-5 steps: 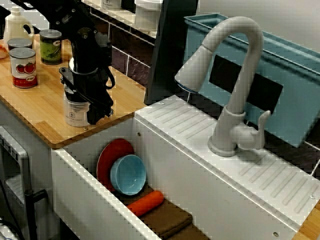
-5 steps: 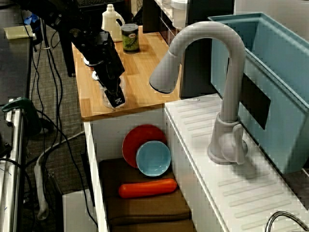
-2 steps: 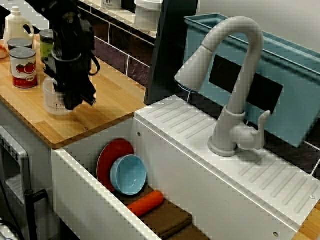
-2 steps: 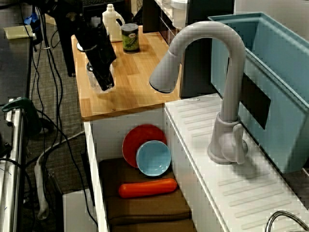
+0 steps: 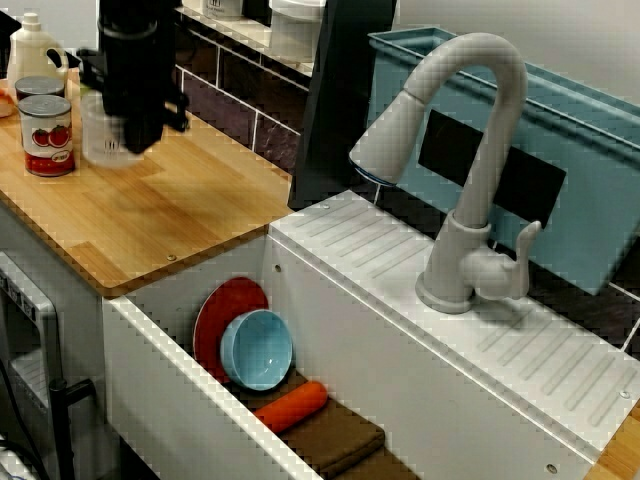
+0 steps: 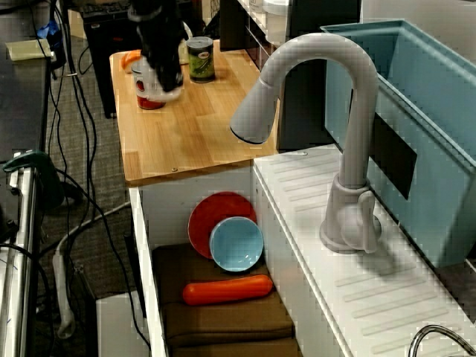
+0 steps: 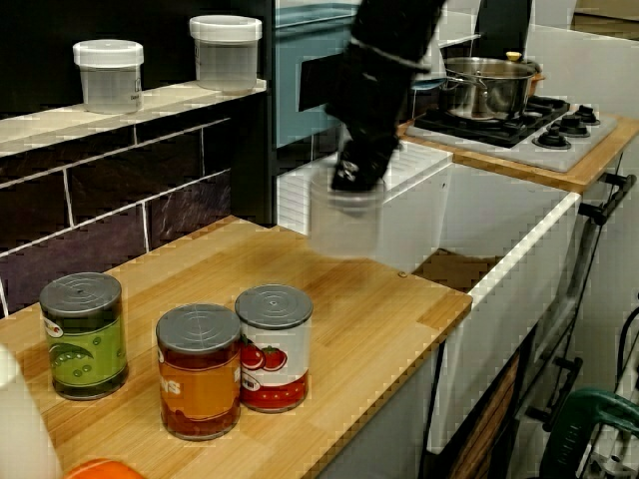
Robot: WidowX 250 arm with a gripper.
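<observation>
Gripper (image 5: 132,128), in the view across the sink: black, upright, over the far left of the counter (image 5: 170,215), jaws closed on a cup (image 5: 97,135). The cup is translucent and blurred, and hangs clear of the wood. A tomato can (image 5: 46,135) stands just beside it on the left, with a bottle (image 5: 35,50) behind. Down in the sink (image 5: 180,400), a plate (image 5: 225,300) stands on edge, a bowl (image 5: 258,348) leans on it, and a carrot (image 5: 290,405) lies on a cloth (image 5: 340,440). The faucet (image 5: 470,170) is well apart, to the right.

View along the sink: the gripper (image 6: 165,74) and cup (image 6: 165,88) are at the far end of the counter, in front of the tomato can (image 6: 149,102). A green can (image 6: 199,58) is near, to the right. The arm hides the grip here.

View from the counter end: this is the clearest. The cup (image 7: 344,220) hangs under the gripper (image 7: 356,178), off the counter (image 7: 369,319), and is taken at the rim. Blur leaves it unclear whether one finger sits inside. The green can (image 7: 84,334), an orange can (image 7: 198,369) and the tomato can (image 7: 274,346) stand grouped, well apart from the cup.

Assessment: the cup appears to be thin plastic, empty and light. Its wall is smooth and likely to flex, so it may slip or buckle under a hard squeeze. The rim is judged the stiffest part and the soundest hold.
</observation>
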